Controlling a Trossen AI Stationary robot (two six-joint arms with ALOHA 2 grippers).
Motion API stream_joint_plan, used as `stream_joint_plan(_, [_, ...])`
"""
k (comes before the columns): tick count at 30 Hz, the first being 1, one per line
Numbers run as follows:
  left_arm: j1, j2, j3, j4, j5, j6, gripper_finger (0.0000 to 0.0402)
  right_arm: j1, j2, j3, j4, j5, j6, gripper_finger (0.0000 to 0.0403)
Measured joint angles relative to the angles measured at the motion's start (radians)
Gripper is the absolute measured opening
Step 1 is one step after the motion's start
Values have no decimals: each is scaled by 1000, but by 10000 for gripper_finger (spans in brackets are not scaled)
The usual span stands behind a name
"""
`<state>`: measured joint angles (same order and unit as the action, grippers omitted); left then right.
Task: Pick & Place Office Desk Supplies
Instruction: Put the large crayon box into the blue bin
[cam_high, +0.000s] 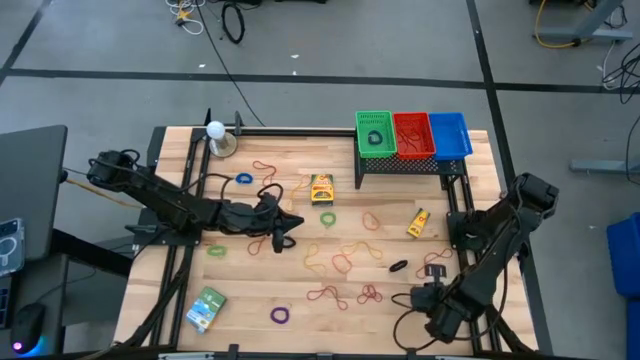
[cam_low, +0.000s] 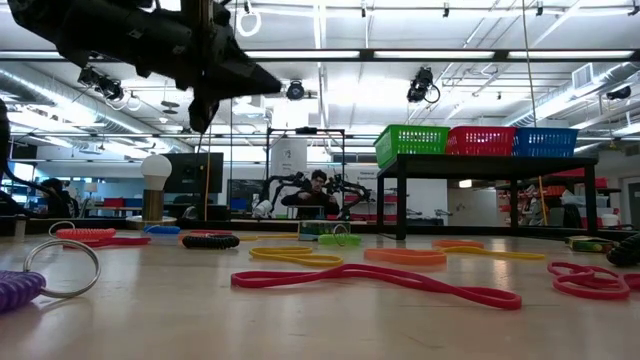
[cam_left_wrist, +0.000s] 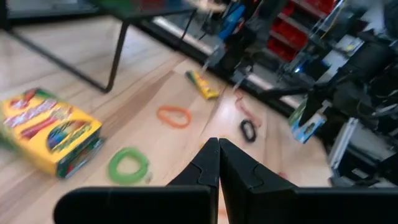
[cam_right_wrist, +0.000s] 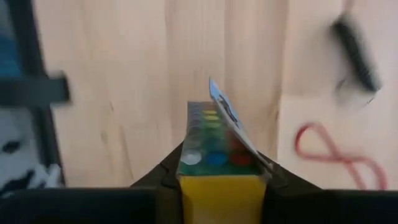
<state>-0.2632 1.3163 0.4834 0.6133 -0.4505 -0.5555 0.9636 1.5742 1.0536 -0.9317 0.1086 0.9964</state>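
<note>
My right gripper (cam_right_wrist: 217, 174) stands near the table's right front (cam_high: 434, 272), shut on a small green-blue packet (cam_left_wrist: 305, 124) with coloured dots on its face (cam_right_wrist: 214, 146). My left gripper (cam_left_wrist: 217, 163) hangs shut above the table's middle (cam_high: 285, 225), with nothing showing between its fingers. On the wood lie a yellow crayon box (cam_high: 321, 188), a green ring (cam_high: 327, 218), a small yellow box (cam_high: 418, 222), a black ring (cam_high: 398, 267), another green-blue packet (cam_high: 205, 308) and several rubber bands (cam_low: 380, 280). My right gripper pinches the packet between its two fingers, one on each long side, close to its yellow end (cam_right_wrist: 217, 190). The fingers point down from above. The packet hangs below them, clear of the table, with a flap (cam_right_wrist: 225, 111) standing off at its lower end.
Green (cam_high: 375, 132), red (cam_high: 413, 135) and blue (cam_high: 450, 135) baskets sit on a black stand (cam_high: 400, 165) at the far right. A white ball on a round metal base (cam_high: 216, 135) stands at the far left. A purple ring (cam_high: 280, 315) lies near the front edge.
</note>
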Motion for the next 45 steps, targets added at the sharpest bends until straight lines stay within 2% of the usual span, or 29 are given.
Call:
stream_joint_plan(4, [-22, -16, 0, 62, -12, 34, 7, -55, -22, 78, -20, 129, -10, 118])
stream_joint_plan(7, [-43, -55, 0, 68, -45, 62, 7, -129, -47, 94, 23, 254, -44, 115])
stream_joint_plan(10, [-59, -102, 0, 65, -50, 83, 7, -223, -73, 67, 199, 367, -156, 97])
stream_joint_plan(12, [-71, -143, 0, 29, -49, 85, 7, -296, -75, 33, 395, 397, -278, 97])
stream_joint_plan(16, [-104, -206, 0, -67, -48, 81, 17, -430, -45, -80, 833, 354, -485, 97])
stream_joint_plan(21, [-147, -229, -1, -160, -52, 19, 54, -545, -25, -180, 1145, 302, -587, 105])
stream_joint_plan(26, [-157, -196, 5, -169, -48, -58, 114, -618, -22, -185, 1274, 251, -674, 98])
stream_joint_plan(35, [-154, -109, 76, -122, -46, -46, 226, -700, -26, -184, 1560, 227, -661, 103])
stream_joint_plan(39, [-154, -103, 78, -95, -67, -43, 250, -706, -32, -184, 1634, 223, -635, 98])
stream_joint_plan(45, [-132, -103, 78, 20, -81, 37, 253, -706, -32, -183, 1680, 224, -601, 108])
